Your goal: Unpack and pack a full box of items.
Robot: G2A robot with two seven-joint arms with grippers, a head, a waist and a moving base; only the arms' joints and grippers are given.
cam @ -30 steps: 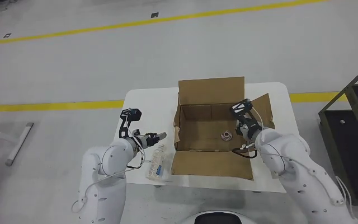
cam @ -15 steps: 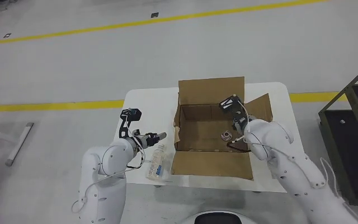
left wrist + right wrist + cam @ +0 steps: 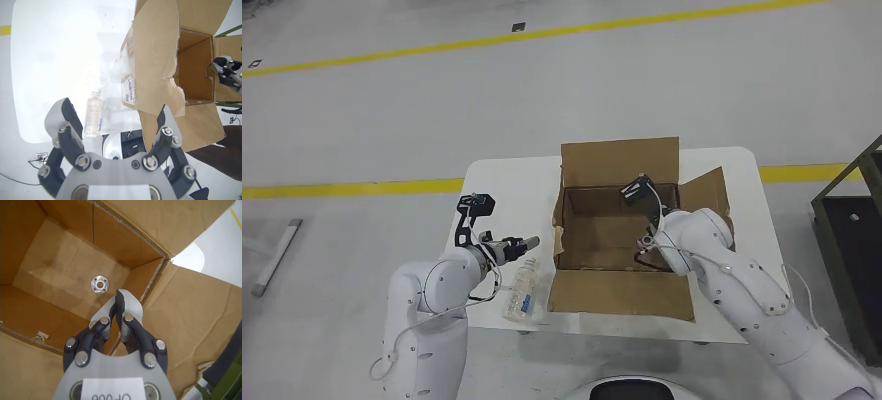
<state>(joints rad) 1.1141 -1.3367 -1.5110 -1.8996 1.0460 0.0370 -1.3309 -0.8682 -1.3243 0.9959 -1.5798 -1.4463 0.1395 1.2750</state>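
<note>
The right gripper is pinched shut with nothing in it. It hangs over the open brown cardboard box, in the middle of the top view. On the box floor lies a round, shiny metal ring with one big hole and small holes around it. The left gripper is spread wide and empty. Near it a clear plastic bottle lies on the white table, left of the box.

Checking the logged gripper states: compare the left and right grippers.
The left gripper has its fingers wide open; the right gripper has them shut. The left one hangs over the table near the bottle; the right one points into the box toward the metal disc. Both hold nothing.
</note>
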